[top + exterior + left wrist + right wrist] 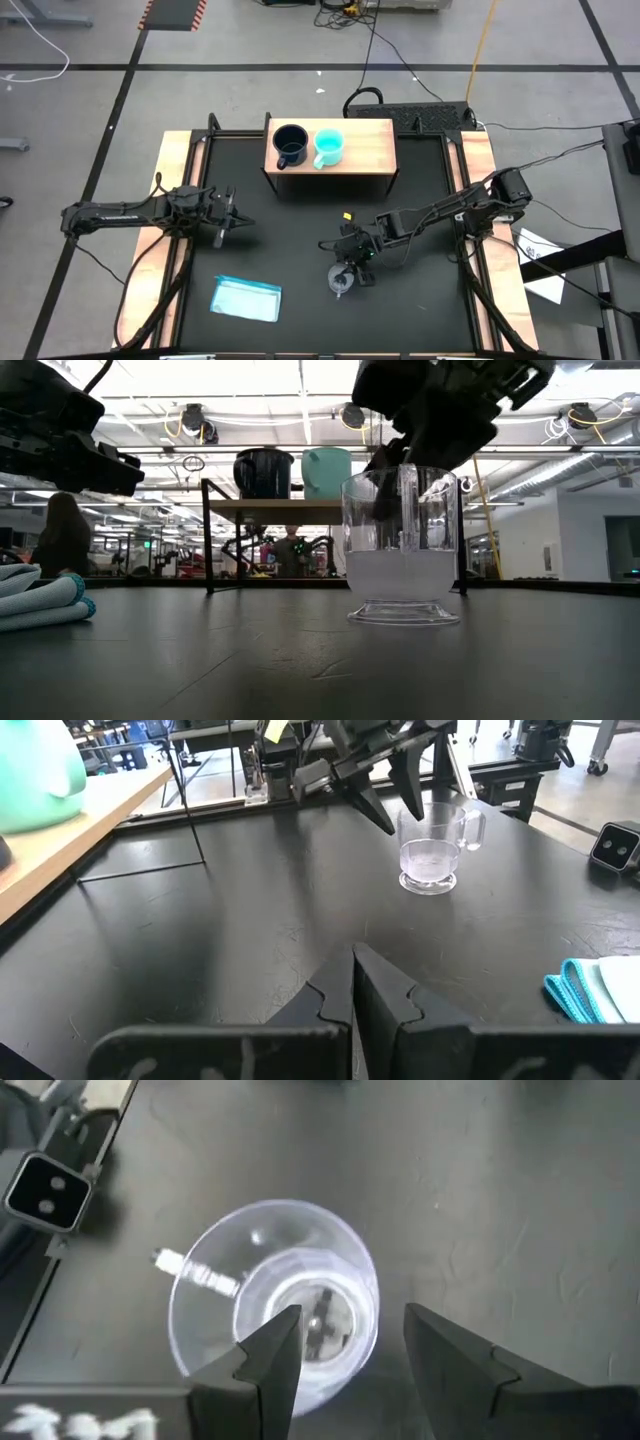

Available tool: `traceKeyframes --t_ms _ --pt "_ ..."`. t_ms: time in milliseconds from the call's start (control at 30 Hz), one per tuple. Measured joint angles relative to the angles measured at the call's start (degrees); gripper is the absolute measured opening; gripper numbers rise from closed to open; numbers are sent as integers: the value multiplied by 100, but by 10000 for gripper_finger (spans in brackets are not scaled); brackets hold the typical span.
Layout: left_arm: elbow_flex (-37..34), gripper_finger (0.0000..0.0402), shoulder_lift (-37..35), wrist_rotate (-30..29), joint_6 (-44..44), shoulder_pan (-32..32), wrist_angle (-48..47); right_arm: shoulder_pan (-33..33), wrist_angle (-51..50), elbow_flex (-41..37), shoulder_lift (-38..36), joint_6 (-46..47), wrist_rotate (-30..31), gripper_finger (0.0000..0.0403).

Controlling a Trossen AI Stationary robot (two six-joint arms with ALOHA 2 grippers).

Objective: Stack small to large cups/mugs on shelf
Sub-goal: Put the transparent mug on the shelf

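The clear cup (341, 280) stands upright on its foot on the black table, near the front middle, handle (195, 1270) to one side. My right gripper (352, 1325) is open over its mouth, slanting down. One finger (275, 1345) dips inside the cup and the other (450, 1360) stays outside its wall. The dark mug (290, 145) and the turquoise mug (329, 148) stand side by side on the wooden shelf (370, 140) at the far middle. My left gripper (235, 215) waits shut at the table's left, holding nothing.
A light-blue folded cloth (247, 298) lies near the front left. A small yellow piece (347, 215) sits on the right gripper. A small camera block (45, 1190) stands at the front edge beside the cup. Bare black table lies between shelf and cup.
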Motion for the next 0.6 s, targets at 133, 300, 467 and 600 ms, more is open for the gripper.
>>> traceKeyframes --t_ms 133,300,467,600 --pt "0 8 2 0 -2 0 -1 0 36 1 31 -64 -2 169" --pt "0 8 1 0 -11 0 -1 0 46 2 31 -166 -2 169" --pt "0 8 1 0 -11 0 -1 0 23 2 31 -170 -4 169" --pt "0 8 1 0 -10 1 -1 0 22 2 30 -194 -4 169"
